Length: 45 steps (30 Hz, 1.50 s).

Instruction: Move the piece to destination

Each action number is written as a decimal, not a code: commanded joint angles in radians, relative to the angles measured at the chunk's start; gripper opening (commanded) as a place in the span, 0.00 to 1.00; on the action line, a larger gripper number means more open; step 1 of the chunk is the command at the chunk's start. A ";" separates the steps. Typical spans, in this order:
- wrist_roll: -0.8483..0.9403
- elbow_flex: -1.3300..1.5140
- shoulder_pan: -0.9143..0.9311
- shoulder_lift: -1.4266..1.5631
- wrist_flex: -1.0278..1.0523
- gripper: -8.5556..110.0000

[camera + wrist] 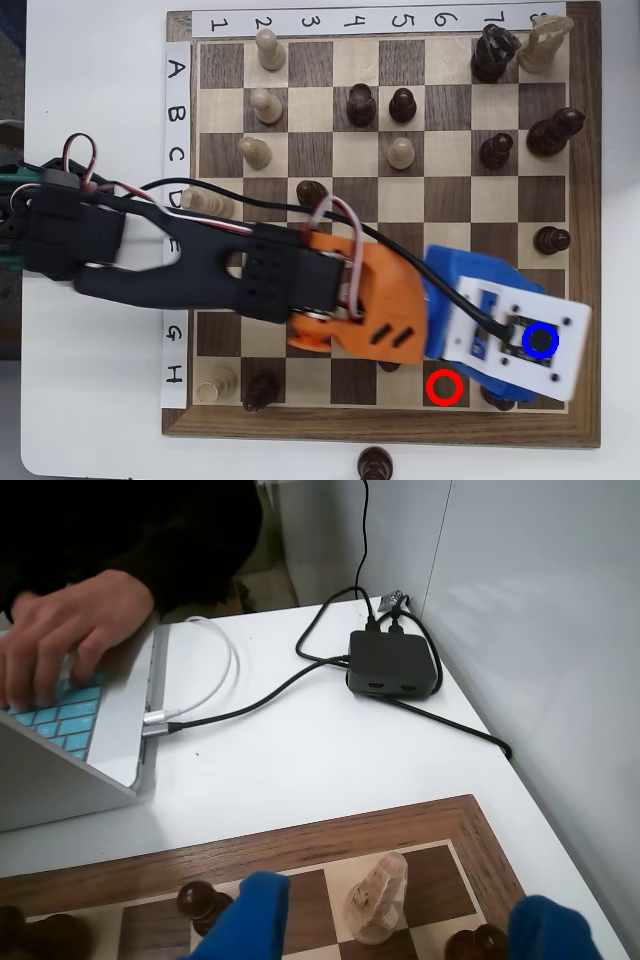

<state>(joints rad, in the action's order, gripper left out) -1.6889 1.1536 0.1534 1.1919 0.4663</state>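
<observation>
In the wrist view my gripper (400,900) is open, its two blue fingers (250,920) well above the board and wide apart. A cream piece (378,900) stands between them, nearer the left finger and touching neither; it leans a little. In the overhead view the arm reaches from the left to the board's lower right, and the gripper's blue and white body (470,300) hides that piece. The blue ring (540,326) shows over the gripper's white mount; the square it marks is hidden beneath.
A red ring (445,387) marks a dark square left of the gripper. Dark pieces (200,900) (475,945) stand close on both sides of the fingers. Beyond the board edge (300,840) lie a laptop (90,740) with a hand on it, cables and a black hub (392,665).
</observation>
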 commanded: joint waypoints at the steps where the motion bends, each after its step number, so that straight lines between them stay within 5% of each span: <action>1: -0.025 0.268 -0.035 0.687 -0.077 0.30; 16: 0.195 0.696 0.126 1.269 0.155 0.24; 27: 0.483 0.680 0.637 1.476 0.517 0.07; 37: 0.841 0.801 1.108 1.651 0.641 0.07; 45: 1.060 0.996 1.276 1.789 0.695 0.07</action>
<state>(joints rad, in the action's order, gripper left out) -0.8652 2.0494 1.1796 2.7872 1.0968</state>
